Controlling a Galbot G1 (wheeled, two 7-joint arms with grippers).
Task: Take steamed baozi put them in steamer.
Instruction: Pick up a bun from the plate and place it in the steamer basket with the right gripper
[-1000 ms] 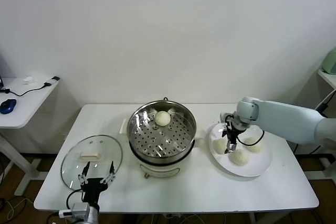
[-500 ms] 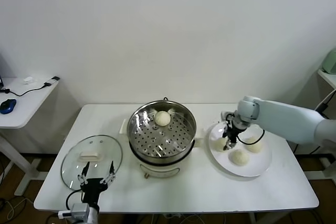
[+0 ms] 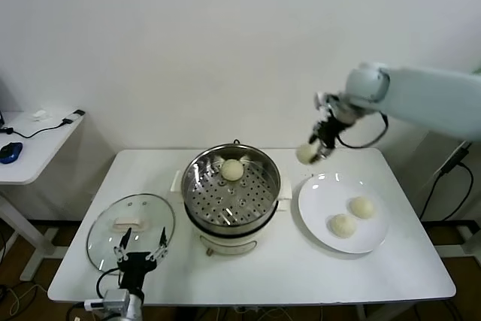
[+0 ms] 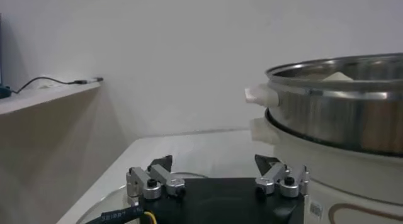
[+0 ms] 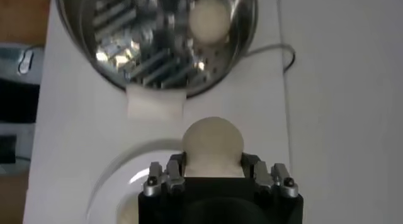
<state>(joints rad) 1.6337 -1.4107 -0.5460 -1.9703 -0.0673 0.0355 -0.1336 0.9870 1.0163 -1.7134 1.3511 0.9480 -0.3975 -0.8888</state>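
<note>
My right claw hangs high above the table, between the steamer and the plate, with its jaws closed on one bun; I carry it high, I judge, so that it clears the steamer's rim on the way across. In the right wrist view the bun sits squarely between my fingers, and the open pot lies ahead. One bun rests on the perforated tray, toward twelve o'clock, leaving the nearer holes free for this one. Two buns wait on the plate, one at three o'clock and one toward five o'clock. The glass lid lies flat on the table at the steamer's eight o'clock, off the pot so the tray is reachable. My left claw, jaws spread, is parked low at the lid's near edge, out of the way.
</note>
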